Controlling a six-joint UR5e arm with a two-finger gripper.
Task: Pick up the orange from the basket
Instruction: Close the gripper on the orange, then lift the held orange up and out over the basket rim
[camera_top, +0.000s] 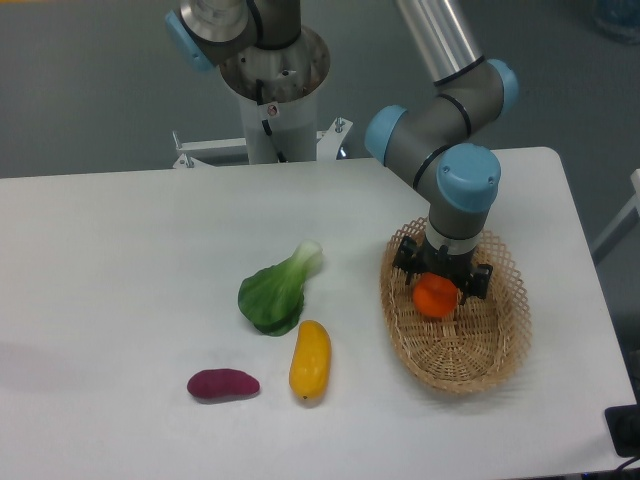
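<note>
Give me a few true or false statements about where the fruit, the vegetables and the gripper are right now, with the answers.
1. The small round orange is over the oval woven wicker basket. True.
2. The gripper is above the elongated yellow fruit. False: it is at the orange.
3. The green leafy vegetable lies in the basket. False: it lies on the white table.
4. The dark purple sweet potato lies left of the yellow fruit. True.

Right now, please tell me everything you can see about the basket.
The basket is an oval, shallow, light tan woven wicker piece with an open lattice rim. It rests flat on the white table, near its right edge. The orange shows over its upper part, with the gripper around it. Whether the orange touches the weave cannot be told.
</note>
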